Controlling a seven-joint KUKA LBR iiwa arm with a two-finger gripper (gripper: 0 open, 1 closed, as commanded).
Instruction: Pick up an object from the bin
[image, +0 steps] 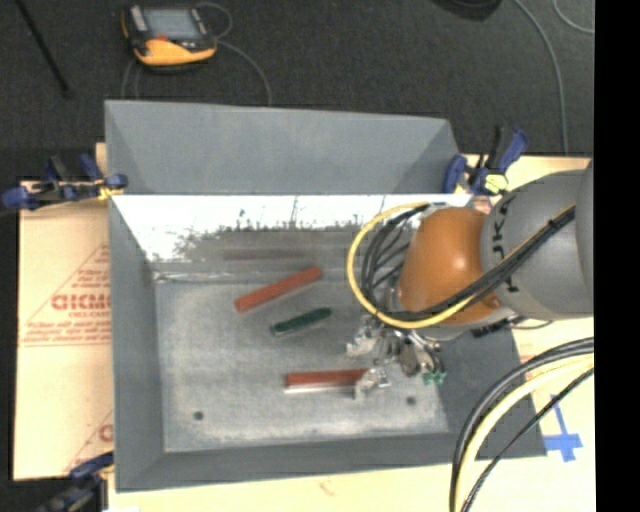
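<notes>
Though its grip is unclear, the hand (376, 377) sits at the red stick (318, 380), green stick (300, 321) nearby.

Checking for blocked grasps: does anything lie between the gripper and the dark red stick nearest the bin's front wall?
Nothing visible does. The gripper is right at one end of the dark red stick; the green stick and orange stick lie apart, farther back.

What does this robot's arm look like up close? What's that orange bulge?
The arm is a thick, smooth silver-grey tube with dark lettering on it. At its wrist sits a rounded orange cover, ringed by loops of black and yellow cables. At its tip is a small gripper of bare, shiny metal.
</notes>
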